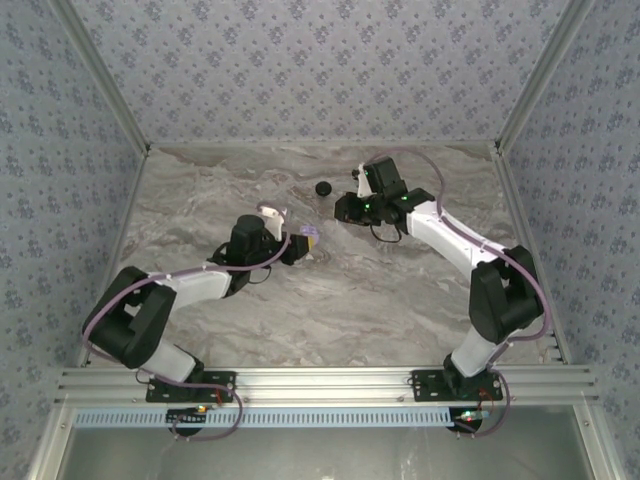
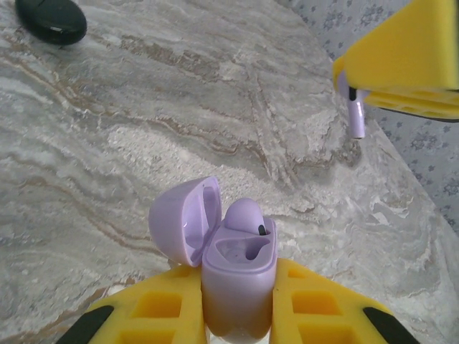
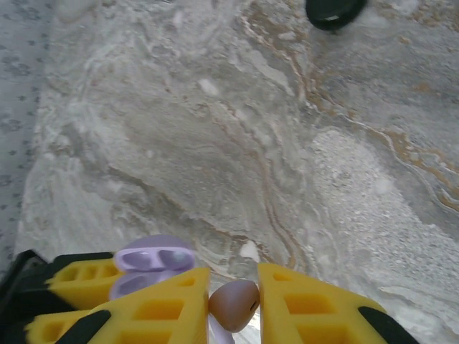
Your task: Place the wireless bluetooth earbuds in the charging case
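Found the jaws of the left gripper (image 2: 239,308) clamped on the lower body of the charging case (image 2: 239,279), bottom centre of the left wrist view, lid hinged open toward the left. Noted one seated earbud (image 2: 245,215) in the farther well, the nearer well empty. Found the jaws of the right gripper (image 3: 233,308) closed on the held earbud (image 3: 234,301), pinched between yellow fingers (image 3: 315,308) at the bottom centre of the right wrist view. Saw that earbud's lavender stem hanging below the right jaws in the upper right of the left wrist view, well apart from the case. Spotted the open case at lower left of the right wrist view, just left of the right jaws. Noted a black round object (image 3: 333,11) lying on the desk (image 3: 215,129) at the top edge, apart from both grippers.
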You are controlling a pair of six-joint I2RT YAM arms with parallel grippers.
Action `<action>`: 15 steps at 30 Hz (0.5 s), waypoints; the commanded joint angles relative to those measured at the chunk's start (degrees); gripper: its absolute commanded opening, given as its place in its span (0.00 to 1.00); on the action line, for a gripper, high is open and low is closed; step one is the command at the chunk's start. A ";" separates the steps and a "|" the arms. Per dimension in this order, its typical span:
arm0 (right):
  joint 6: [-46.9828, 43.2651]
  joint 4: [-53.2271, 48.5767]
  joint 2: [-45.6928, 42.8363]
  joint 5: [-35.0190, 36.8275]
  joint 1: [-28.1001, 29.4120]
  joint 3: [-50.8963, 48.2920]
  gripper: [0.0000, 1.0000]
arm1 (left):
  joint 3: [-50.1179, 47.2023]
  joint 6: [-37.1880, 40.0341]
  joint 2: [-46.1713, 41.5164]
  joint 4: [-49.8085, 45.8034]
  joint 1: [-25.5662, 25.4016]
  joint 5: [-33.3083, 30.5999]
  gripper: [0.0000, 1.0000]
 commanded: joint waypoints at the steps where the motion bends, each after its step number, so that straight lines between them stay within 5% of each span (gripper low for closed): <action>1: -0.03 2.45 -2.60 -3.35 -0.23 -0.39 0.24 | 0.69 -1.02 1.07 8.33 -0.77 2.37 0.20; 15: 0.02 7.06 -5.00 -7.18 0.62 -0.29 0.24 | 0.87 -1.15 2.69 18.54 -2.01 6.59 0.20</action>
